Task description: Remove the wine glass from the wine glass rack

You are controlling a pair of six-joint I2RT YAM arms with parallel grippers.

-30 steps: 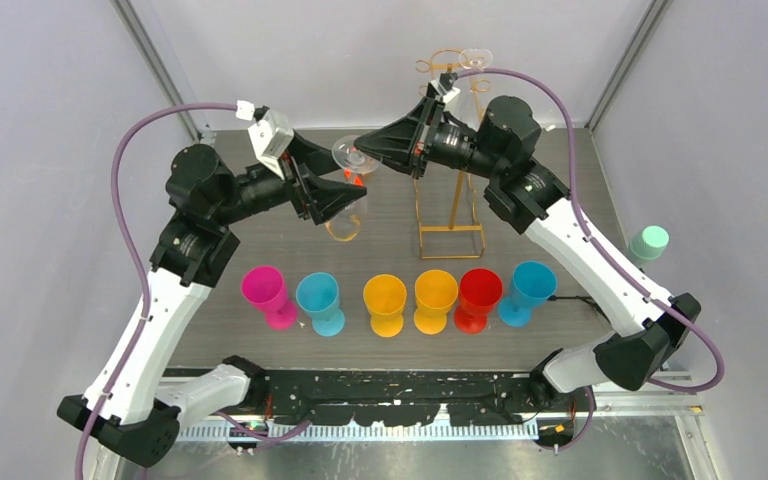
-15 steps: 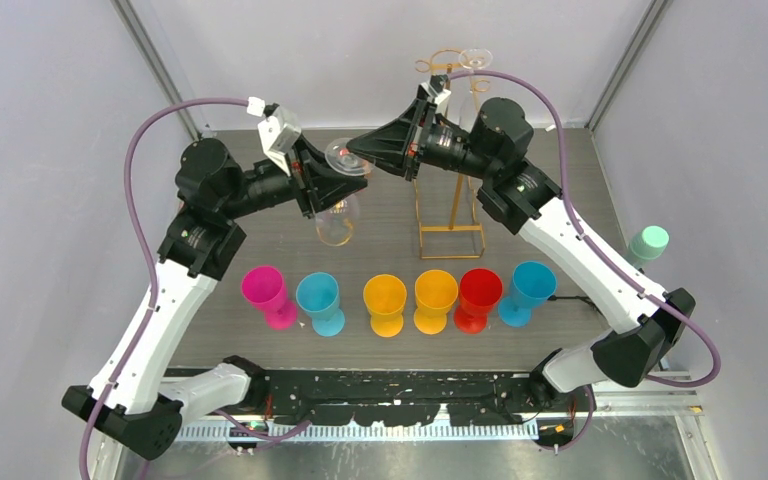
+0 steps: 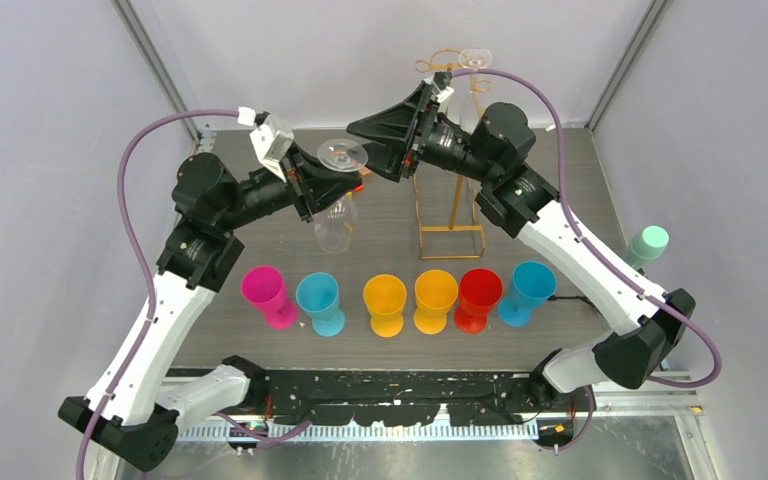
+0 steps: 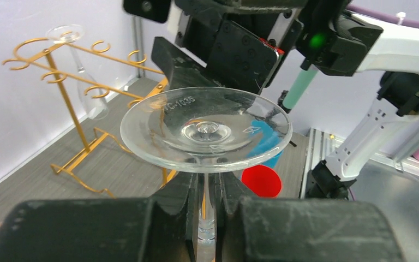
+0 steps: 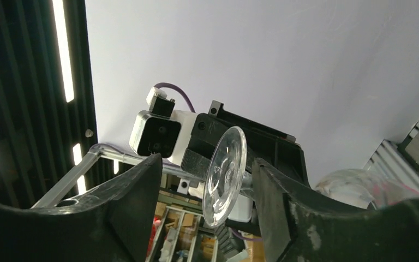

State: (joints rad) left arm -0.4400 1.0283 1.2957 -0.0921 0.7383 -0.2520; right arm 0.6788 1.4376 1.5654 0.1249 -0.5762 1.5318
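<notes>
The wine glass [image 3: 343,155] is free, at 9 o'clock of the wine glass rack [image 3: 457,205], its stem clamped by the left end effector [image 4: 207,210], the right end effector [image 5: 204,164] apart; little seems left.

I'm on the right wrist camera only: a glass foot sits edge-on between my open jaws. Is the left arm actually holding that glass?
Observer: Yes. The left gripper is shut on the stem of the wine glass, with the foot up and the bowl hanging down.
Operator: Is it off the rack, or caught on a hook?
Observer: It is off. In the top view the rack stands apart from the glass, on the right arm's side, and no hook touches it.
</notes>
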